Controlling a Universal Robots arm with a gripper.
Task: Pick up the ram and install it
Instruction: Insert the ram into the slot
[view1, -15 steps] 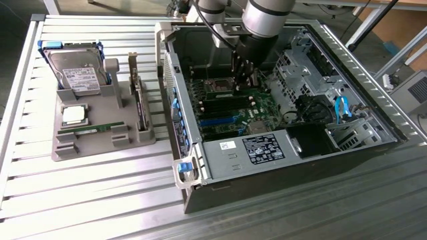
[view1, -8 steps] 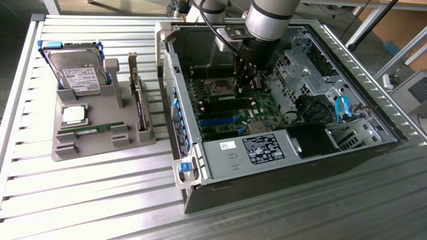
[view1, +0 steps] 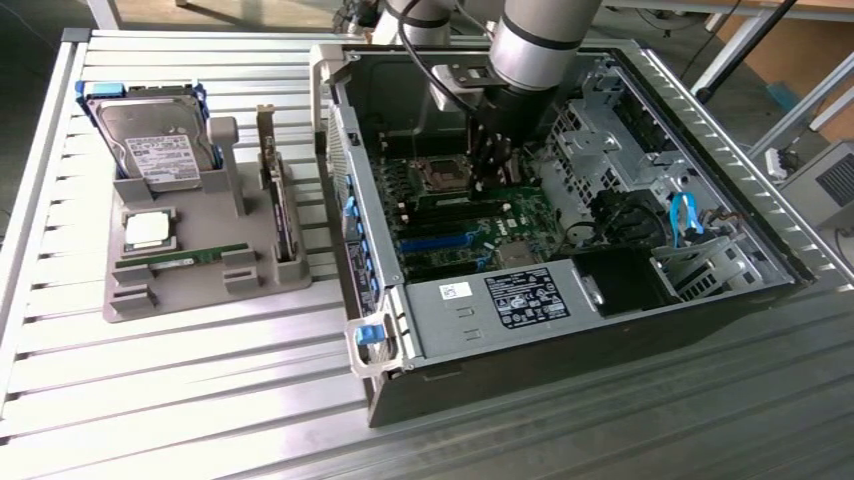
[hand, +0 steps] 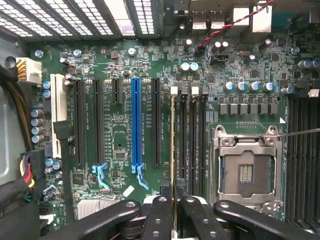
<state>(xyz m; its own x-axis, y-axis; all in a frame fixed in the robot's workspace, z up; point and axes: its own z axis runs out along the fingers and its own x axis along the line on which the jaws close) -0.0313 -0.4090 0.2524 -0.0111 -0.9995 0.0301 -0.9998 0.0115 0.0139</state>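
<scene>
1. Your gripper (hand: 172, 204) is clamped on the ram (hand: 172, 145) — a thin green board seen edge-on, lined up with the black memory slot farthest from the metal CPU socket (hand: 245, 167).
2. Long blue plastic slot (hand: 135, 125) on the green motherboard (hand: 120, 145).
3. Silver-grey power supply (view1: 527, 298) — white-print label, text unreadable.

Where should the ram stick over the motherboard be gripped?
Across its two flat faces, near the middle of the top edge, coming straight down from above. The ram stands on edge along the memory slots, and the gripper clamps its faces from above.
</scene>
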